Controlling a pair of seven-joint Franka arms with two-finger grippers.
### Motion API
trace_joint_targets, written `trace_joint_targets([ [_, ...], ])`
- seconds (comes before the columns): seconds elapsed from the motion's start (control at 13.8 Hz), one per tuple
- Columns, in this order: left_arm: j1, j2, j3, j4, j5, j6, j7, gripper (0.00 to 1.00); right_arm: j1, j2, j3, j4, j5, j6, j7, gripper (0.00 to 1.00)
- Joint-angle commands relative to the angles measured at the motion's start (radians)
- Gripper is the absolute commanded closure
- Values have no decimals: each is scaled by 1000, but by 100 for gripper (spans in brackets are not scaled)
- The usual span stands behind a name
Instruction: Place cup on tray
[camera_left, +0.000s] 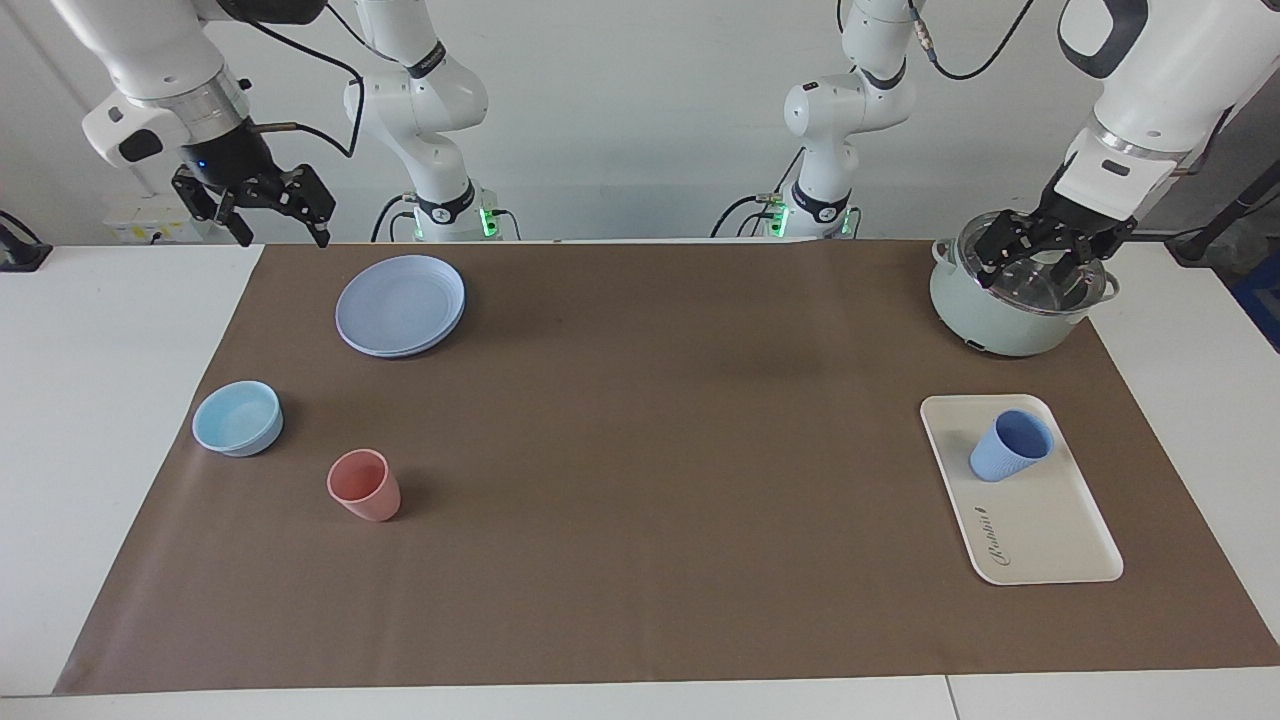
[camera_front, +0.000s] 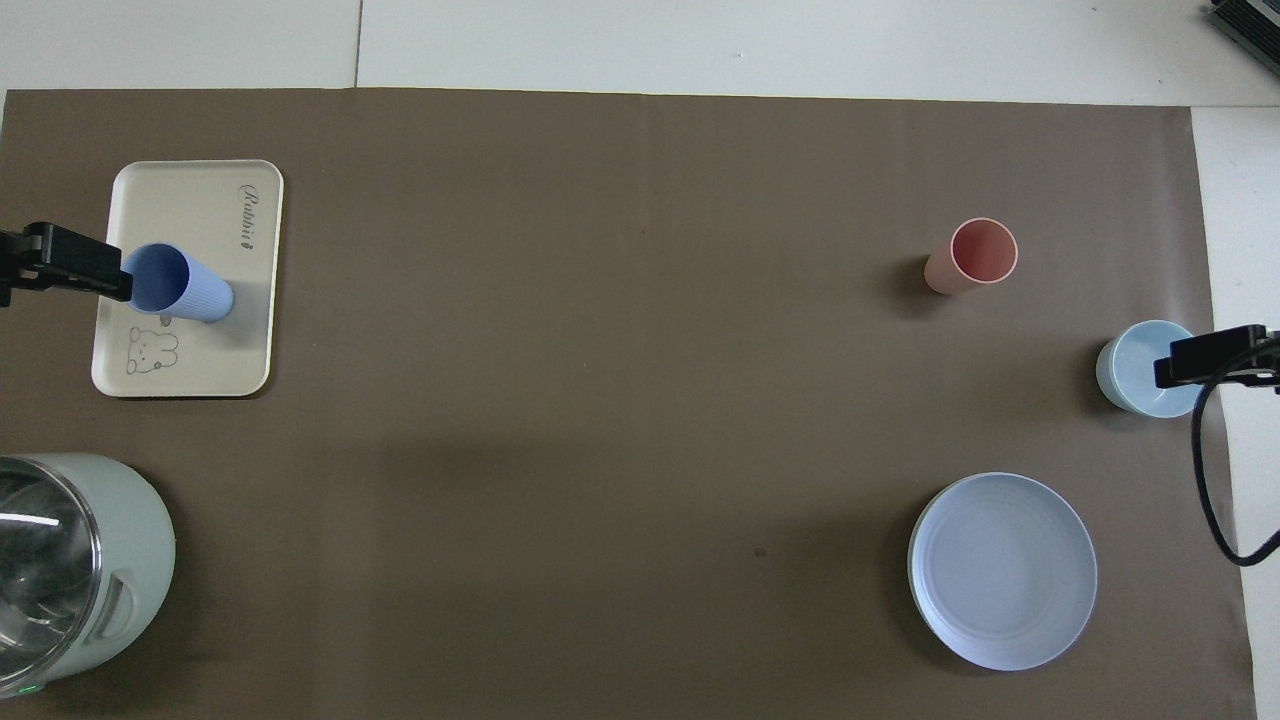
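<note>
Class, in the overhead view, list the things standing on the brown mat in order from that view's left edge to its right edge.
Pot → tray → blue cup, standing on the tray → pink cup → plate → bowl.

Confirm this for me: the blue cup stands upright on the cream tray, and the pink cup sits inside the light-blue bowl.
One thing is wrong. The pink cup is not inside the light-blue bowl; it stands on the brown mat beside the bowl, apart from it, as the facing view shows. The rest holds: the blue cup stands upright on the cream tray.
</note>
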Motion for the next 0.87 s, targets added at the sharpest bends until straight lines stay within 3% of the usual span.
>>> trace_joint_targets([
  [0.0, 7, -34, 2, -37, -5, 11, 14, 0, -40, 11, 50, 22, -23, -35, 16, 0],
  [0.8, 15, -34, 2, -38, -5, 10, 17, 0, -6, 5, 56, 21, -48, -38, 23, 0],
])
